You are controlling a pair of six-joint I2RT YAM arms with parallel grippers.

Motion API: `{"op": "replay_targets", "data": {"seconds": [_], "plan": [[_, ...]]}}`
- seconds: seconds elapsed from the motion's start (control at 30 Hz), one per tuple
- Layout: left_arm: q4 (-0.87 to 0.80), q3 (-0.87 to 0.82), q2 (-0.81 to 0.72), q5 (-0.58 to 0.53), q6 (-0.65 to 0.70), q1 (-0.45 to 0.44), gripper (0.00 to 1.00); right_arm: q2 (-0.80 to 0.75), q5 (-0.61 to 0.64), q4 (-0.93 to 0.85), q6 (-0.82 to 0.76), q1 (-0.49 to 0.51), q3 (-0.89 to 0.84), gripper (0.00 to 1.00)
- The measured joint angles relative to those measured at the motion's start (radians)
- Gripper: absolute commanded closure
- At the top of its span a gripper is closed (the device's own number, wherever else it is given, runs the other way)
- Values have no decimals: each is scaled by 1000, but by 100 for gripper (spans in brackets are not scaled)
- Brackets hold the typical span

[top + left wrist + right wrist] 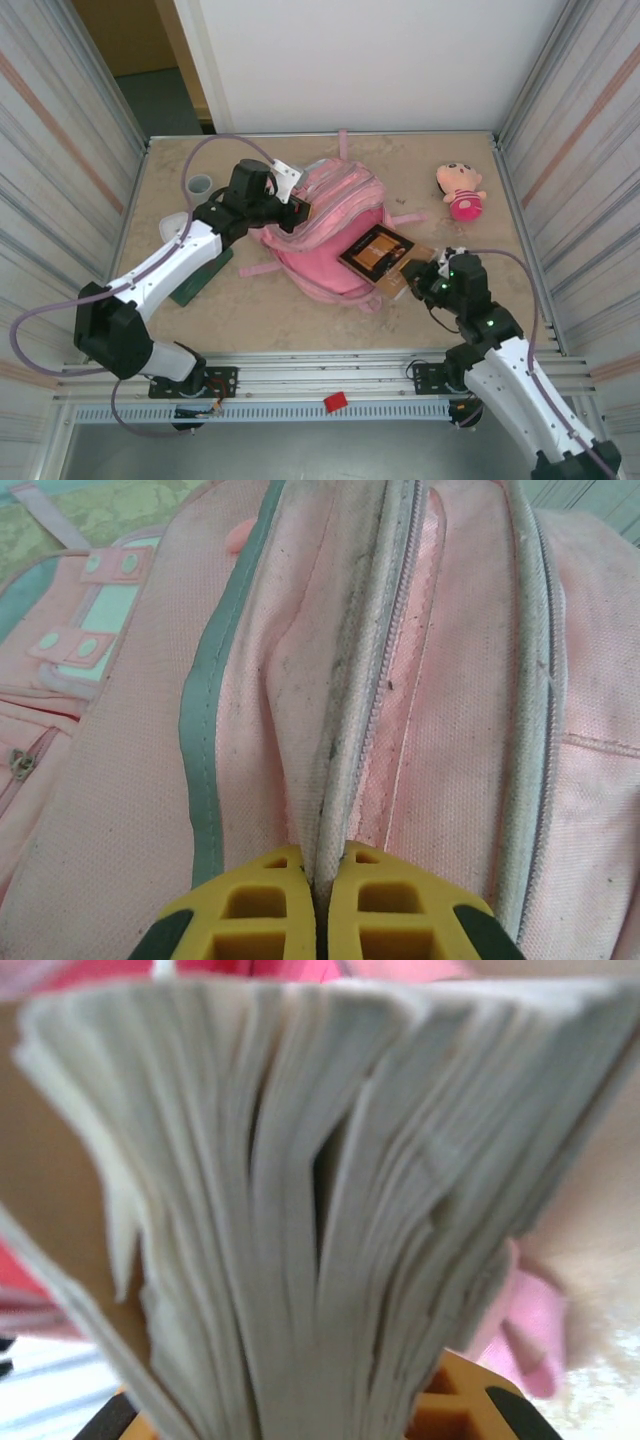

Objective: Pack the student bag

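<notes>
The student bag point(335, 200) lies pink and slumped at the centre of the top view, on the table point(270, 300); the left gripper point(297, 210), at the bag's upper-left edge, is pinched tight on a fabric ridge beside the zipper point(395, 630); the right gripper point(418, 274), at the bag's lower right, clamps a book point(378, 250) by its page side, its pages fanned toward the wrist camera.

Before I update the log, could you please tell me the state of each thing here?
Backpack: lying flat, seam pinched.
Book: gripped, held above backpack.
Doll: lying loose on table.
Cup: upright.
Left gripper: shut on backpack.
Right gripper: shut on book.
</notes>
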Motion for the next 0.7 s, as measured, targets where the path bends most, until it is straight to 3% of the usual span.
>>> {"op": "replay_targets", "data": {"seconds": [0.17,0.37,0.7], "plan": [[2,39,33,43,-18,18,100,183,66,315,98,146,-42,100],[11,50,37,83,-32,37,100,432,164,631,146,223,-34,100],[51,54,53,158,-75,59,100,823,392,830,174,327,144,100]]}}
